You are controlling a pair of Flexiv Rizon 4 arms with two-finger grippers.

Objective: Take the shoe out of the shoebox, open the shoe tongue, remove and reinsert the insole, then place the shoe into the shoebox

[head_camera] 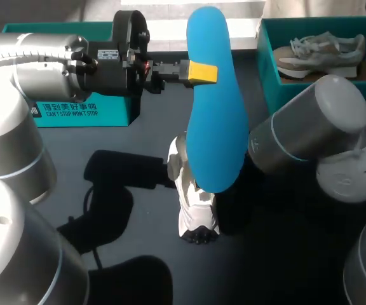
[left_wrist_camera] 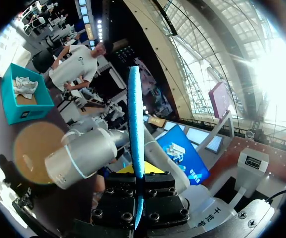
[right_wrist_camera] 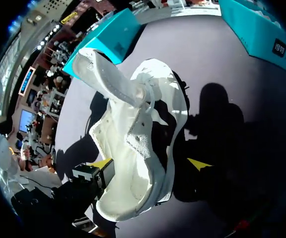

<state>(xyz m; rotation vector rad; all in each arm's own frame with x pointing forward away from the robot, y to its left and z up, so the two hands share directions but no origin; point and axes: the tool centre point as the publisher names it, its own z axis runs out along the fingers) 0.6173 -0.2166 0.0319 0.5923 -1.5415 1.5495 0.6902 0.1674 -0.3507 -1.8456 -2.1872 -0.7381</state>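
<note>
A long blue insole (head_camera: pixel 215 101) stands upright above the table's middle, and my left gripper (head_camera: pixel 199 72) is shut on its upper part from the left. In the left wrist view the insole (left_wrist_camera: pixel 135 114) shows edge-on, pinched between the fingers of that gripper (left_wrist_camera: pixel 137 176). Under it a white shoe (head_camera: pixel 192 203) lies on the dark table, tongue pulled out. In the right wrist view the shoe (right_wrist_camera: pixel 133 148) sits between the wide-apart yellow tips of my right gripper (right_wrist_camera: pixel 151 163), which is open. The insole mostly hides that gripper in the head view.
A teal shoebox (head_camera: pixel 269 76) at the back right holds a second grey-white shoe (head_camera: pixel 323 51). Another teal box (head_camera: pixel 88 111) stands at the back left, behind my left arm. Dark bare table lies to the left of the white shoe.
</note>
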